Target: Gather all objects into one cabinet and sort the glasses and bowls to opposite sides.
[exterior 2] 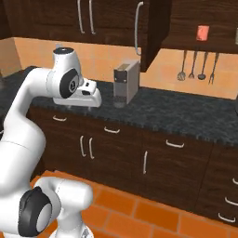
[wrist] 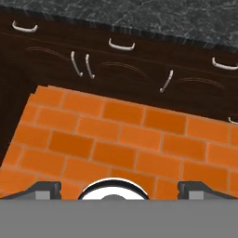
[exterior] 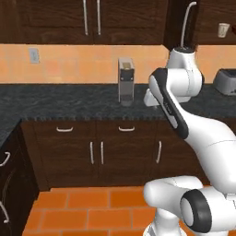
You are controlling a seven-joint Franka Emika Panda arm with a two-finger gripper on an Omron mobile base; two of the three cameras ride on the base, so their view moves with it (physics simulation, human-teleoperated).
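While the fingers (wrist: 119,190) stand spread as wide as they go with nothing between them, their two dark tips at 7 and 5 o'clock in the hand view look straight down at the orange brick floor (wrist: 116,139).

Beyond the floor, toward 12 o'clock in that view, run the dark wood base cabinets (wrist: 139,69) with pale handles and the edge of the speckled dark tabletop (wrist: 186,21).

In the right base view the hand (exterior 2: 83,95) hovers level in front of the tabletop (exterior 2: 186,116), at 9 o'clock from a grey coffee machine (exterior 2: 126,83) that stands on it.

Above, at 12 o'clock, the cabinet (exterior 2: 153,32) hangs with its door swung open, long grey bar handle (exterior 2: 137,25) showing. A salmon-orange cup (exterior 2: 202,32) sits inside at 2 o'clock. In the left base view a beige cup (exterior: 223,29) rests up at 2 o'clock on what looks like a shelf; a toaster (exterior: 226,82) sits below it.

My judgement: the task is barely begun. Nothing is held, and the bowls and grey cups have yet to be found, gathered and sorted.

Utensils (exterior 2: 195,65) hang on the peach wall.
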